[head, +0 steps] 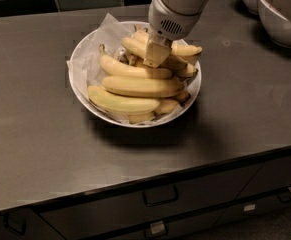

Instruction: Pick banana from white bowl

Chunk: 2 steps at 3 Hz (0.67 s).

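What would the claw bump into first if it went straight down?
Probably the top banana. The claw is above the white bowl, its tip right at the pile; whether it already touches is unclear.

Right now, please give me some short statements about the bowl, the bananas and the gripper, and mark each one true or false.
1. The gripper is low over the bananas, toward the far side of the bowl. True.
2. The bowl holds only one banana. False: it holds a pile of many.
3. White paper lines the bowl. True.
4. The bowl stands on the floor. False: it stands on the dark counter.
5. The gripper is beside the bowl, over bare counter. False: it is over the pile, inside the rim.
6. Other white bowls stand at the far right of the counter. True.
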### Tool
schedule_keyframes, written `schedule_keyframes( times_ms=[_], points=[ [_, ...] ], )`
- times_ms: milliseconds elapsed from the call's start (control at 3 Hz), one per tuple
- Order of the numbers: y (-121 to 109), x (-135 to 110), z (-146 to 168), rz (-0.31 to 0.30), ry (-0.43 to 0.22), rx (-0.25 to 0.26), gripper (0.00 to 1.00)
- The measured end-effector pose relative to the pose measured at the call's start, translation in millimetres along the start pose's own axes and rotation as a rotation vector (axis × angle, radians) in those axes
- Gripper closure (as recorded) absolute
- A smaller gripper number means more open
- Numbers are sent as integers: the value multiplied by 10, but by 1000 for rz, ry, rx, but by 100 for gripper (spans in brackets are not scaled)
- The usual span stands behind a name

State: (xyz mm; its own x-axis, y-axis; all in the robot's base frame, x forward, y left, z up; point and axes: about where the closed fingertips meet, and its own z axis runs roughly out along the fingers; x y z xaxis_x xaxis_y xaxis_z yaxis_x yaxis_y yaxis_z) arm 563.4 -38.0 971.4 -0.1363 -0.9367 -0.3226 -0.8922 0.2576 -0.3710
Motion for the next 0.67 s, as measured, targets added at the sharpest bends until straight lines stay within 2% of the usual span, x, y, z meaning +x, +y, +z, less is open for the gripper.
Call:
schedule_keyframes(
  times_ms=[333, 667],
  points=[
    [0, 0, -1, 0, 0, 0, 100],
    [3, 6, -96, -4, -20, 2, 100]
  ],
)
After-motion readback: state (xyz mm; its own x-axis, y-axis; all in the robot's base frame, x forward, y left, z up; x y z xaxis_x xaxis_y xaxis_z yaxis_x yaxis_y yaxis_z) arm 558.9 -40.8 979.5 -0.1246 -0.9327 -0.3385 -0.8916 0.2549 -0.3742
